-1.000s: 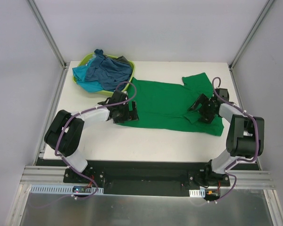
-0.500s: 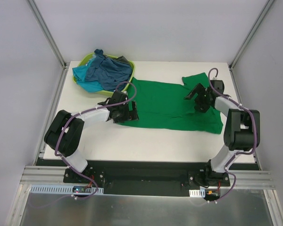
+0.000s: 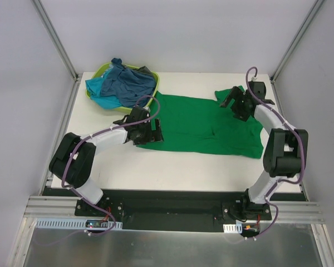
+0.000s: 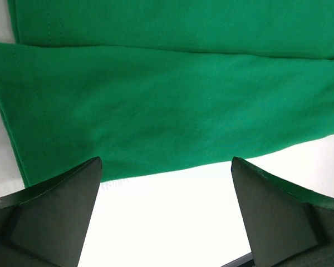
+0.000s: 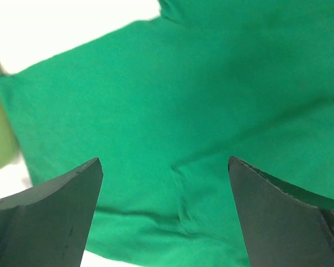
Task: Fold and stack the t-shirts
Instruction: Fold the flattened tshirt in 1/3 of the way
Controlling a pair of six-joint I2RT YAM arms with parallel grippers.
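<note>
Fingers (image 4: pixel 50 217) wide on left gripper (image 3: pixel 153 132) and right gripper (image 3: pixel 232 105), both empty — best pinch green t-shirt (image 3: pixel 195 122) edges at nine and two o'clock together.

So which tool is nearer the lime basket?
Left. The left tool is near-side of the basket, over the green t-shirt's hem; the right tool is over its far sleeve.

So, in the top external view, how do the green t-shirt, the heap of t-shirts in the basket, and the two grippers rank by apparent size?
1. green t-shirt
2. heap of blue and turquoise t-shirts
3. left gripper and right gripper: they look about alike, so I do not rank them.
</note>
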